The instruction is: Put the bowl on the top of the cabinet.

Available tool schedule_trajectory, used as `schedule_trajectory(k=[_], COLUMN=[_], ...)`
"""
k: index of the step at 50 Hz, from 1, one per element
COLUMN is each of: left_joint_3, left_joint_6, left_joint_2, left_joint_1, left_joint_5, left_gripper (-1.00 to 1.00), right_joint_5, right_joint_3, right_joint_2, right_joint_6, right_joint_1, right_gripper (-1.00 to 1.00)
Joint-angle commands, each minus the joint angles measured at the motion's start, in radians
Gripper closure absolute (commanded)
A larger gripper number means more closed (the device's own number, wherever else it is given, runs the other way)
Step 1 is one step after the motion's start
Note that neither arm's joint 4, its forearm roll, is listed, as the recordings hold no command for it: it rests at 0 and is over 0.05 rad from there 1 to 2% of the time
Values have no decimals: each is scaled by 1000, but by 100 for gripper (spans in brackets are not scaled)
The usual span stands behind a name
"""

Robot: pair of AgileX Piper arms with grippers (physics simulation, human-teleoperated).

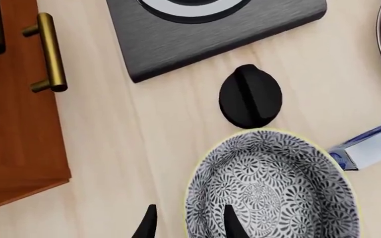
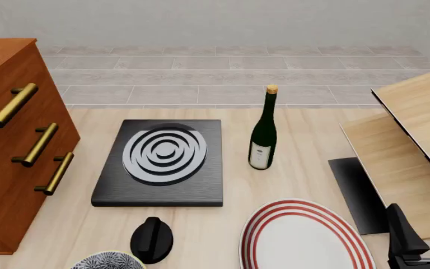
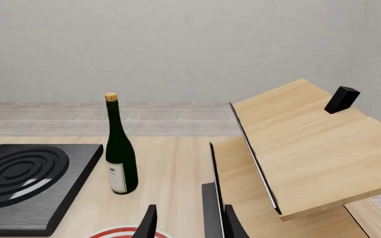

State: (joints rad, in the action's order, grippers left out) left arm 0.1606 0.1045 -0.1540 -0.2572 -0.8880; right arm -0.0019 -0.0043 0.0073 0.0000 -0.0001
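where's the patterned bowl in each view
Left wrist view: the bowl fills the lower middle, one gripper finger over its rim, the black knob just beyond it.
Front view: only a sliver of the bowl at the bottom edge, left of centre, beside the same knob.
Right wrist view: not in it.
Shared landmark: the black knob and the dark hob.

Along my right gripper (image 3: 187, 223) I see its two dark fingertips standing apart with nothing between them. A green wine bottle (image 3: 119, 148) stands upright on the table (image 3: 170, 173), just beside a black hob (image 3: 28, 183) with grey rings. Pale wooden panels (image 3: 309, 148) slope up nearby, carrying a small black block (image 3: 342, 99). A red-ringed plate's edge (image 3: 121, 232) shows beneath me.
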Motion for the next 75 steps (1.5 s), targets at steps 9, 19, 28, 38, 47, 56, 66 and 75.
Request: schedule_trajectory(k=[9, 19, 28, 38, 47, 56, 66, 75], left_joint_3=[-46, -59, -81, -98, -121, -141, -152, -86], left_joint_6=[26, 15, 17, 22, 29, 35, 43, 78], left_joint_2=[23, -8, -15, -37, -51, -81, -104, -19], left_joint_1=[6, 8, 8, 16, 20, 22, 23, 56], left_joint_5=[17, 50, 76, 110, 142, 183, 209, 141], left_gripper=[-100, -100, -100, -100, -100, -100, -100, 100], right_joint_5=[0, 0, 0, 0, 0, 0, 0, 0], right_joint_3=[0, 0, 0, 0, 0, 0, 0, 0], right_joint_2=[0, 0, 0, 0, 0, 0, 0, 0], right_joint_6=[0, 0, 0, 0, 0, 0, 0, 0], right_joint_1=[0, 0, 0, 0, 0, 0, 0, 0], right_gripper=[-100, -100, -100, -100, -100, -100, -100, -100])
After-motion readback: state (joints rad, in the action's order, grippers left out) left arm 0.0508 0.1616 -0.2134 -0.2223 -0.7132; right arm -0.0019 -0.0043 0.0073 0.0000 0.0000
